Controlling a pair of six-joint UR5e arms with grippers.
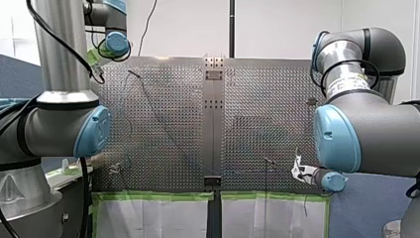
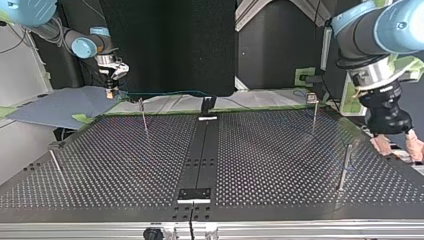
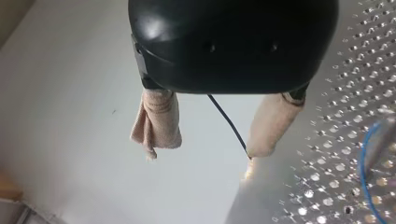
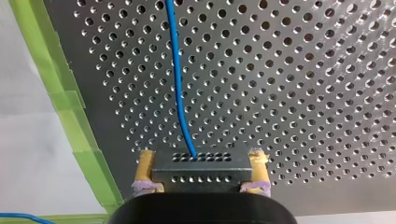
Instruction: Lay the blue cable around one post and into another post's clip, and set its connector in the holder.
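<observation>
In the right wrist view my right gripper [image 4: 201,156] is shut on a grey metal connector [image 4: 201,173] with rows of small holes. The blue cable [image 4: 177,79] runs from it ahead over the perforated table. The top view puts this gripper [image 2: 111,91] at the far left corner, and the cable [image 2: 165,92] stretches along the far edge. My left gripper [image 3: 203,150] is open, its beige pads [image 3: 156,123] wide apart with nothing between them. It hangs past the table's edge at the top view's right [image 2: 398,149], beside a post [image 2: 345,167].
Thin metal posts stand on the table [image 2: 280,165]: one at the far left [image 2: 144,117], one at the far right [image 2: 314,115], one near the left edge [image 2: 55,162]. A dark strip [image 2: 200,150] runs down the middle. Green tape [image 4: 74,116] lines the table's edge.
</observation>
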